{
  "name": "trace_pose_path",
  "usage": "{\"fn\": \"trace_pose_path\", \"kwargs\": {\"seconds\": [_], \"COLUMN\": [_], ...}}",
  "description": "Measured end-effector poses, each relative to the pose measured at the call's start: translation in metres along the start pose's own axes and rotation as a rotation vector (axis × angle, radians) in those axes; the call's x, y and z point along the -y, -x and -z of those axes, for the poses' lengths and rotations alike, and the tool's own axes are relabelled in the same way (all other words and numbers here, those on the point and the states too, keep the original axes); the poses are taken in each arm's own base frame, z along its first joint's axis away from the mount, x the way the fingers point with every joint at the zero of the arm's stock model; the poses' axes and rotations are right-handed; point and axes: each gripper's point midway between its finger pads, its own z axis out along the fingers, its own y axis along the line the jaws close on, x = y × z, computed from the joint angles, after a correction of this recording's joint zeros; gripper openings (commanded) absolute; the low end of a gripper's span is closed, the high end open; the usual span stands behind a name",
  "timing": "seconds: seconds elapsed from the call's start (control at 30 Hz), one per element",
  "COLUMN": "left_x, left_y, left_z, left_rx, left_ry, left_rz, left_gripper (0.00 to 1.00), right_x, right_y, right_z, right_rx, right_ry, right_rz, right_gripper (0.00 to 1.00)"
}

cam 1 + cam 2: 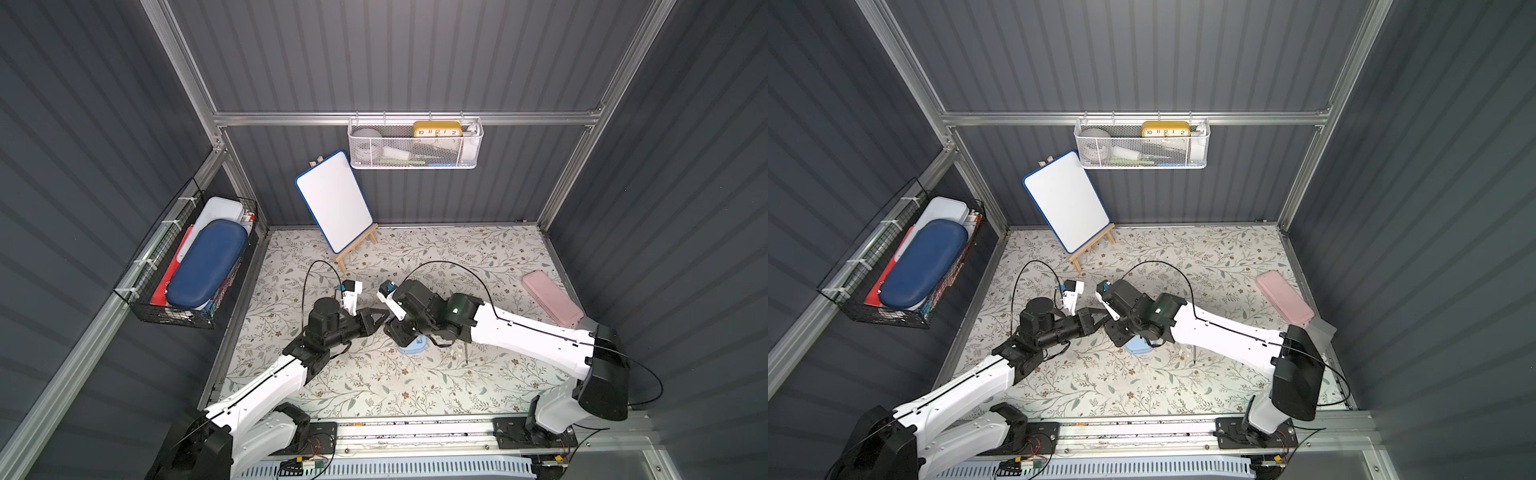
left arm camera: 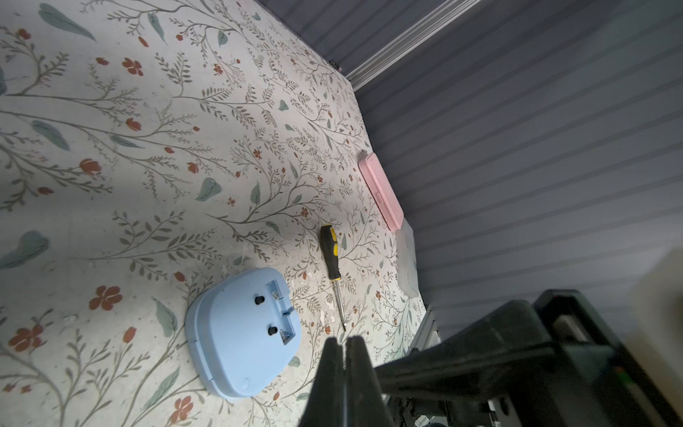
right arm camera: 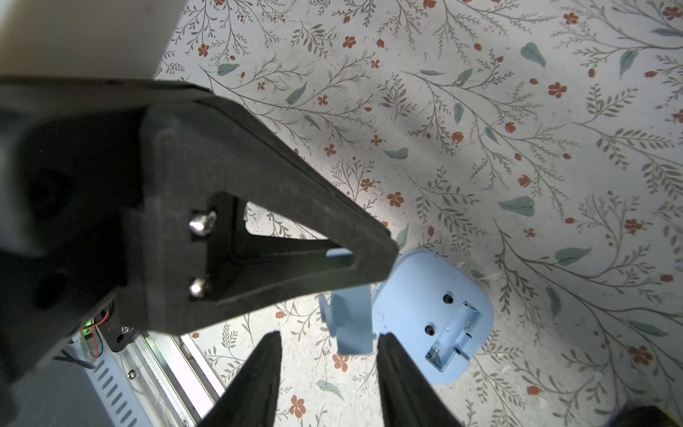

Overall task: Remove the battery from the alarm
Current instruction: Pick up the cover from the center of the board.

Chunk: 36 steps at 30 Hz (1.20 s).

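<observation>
1. Black fingers of the left gripper [image 2: 345,347] are pressed together on a thin light-blue cover piece [image 3: 351,325], which shows through the finger's cut-out in the right wrist view.
2. The right gripper [image 3: 327,340] stands spread, with a tip on either side of that piece's lower end.
3. Lower centre in both top views, the alarm [image 1: 411,347] lies face down on the floral table [image 1: 374,386]. It is light blue and rounded, with two black knobs. Its compartment [image 3: 452,332] is open and a spring shows. The battery cannot be made out in any view.
4. A black-and-yellow screwdriver [image 2: 330,258] lies near the alarm.
5. A closed pink case [image 1: 550,297] sits at the table's right edge.
6. At upper centre, a white mesh basket [image 1: 415,160] holds a yellow clock [image 1: 437,129]. At left, a black wire basket [image 1: 166,316] holds a dark-blue case [image 1: 205,266] and a white box [image 1: 220,210].
</observation>
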Motion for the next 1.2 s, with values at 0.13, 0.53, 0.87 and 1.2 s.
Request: {"fn": "trace_pose_path", "kwargs": {"seconds": [0.13, 0.53, 0.87, 1.2], "left_x": [-0.012, -0.01, -0.007, -0.001], "left_y": [0.0, 0.026, 0.025, 0.026], "left_z": [-0.003, -0.009, -0.001, 0.006], "left_rx": [-0.03, -0.066, -0.072, -0.065], "left_ry": [0.086, 0.24, 0.265, 0.259], "left_rz": [0.061, 0.171, 0.2, 0.208], "left_gripper": [0.0, 0.0, 0.0, 0.0], "right_x": [0.008, 0.001, -0.003, -0.009], "right_y": [0.008, -0.032, -0.01, -0.012], "right_z": [0.021, 0.019, 0.021, -0.003], "right_rx": [0.074, 0.116, 0.246, 0.209], "right_ry": [-0.046, -0.233, -0.346, -0.393], "right_rz": [0.023, 0.289, 0.389, 0.453], "right_gripper": [0.38, 0.39, 0.45, 0.49]}}
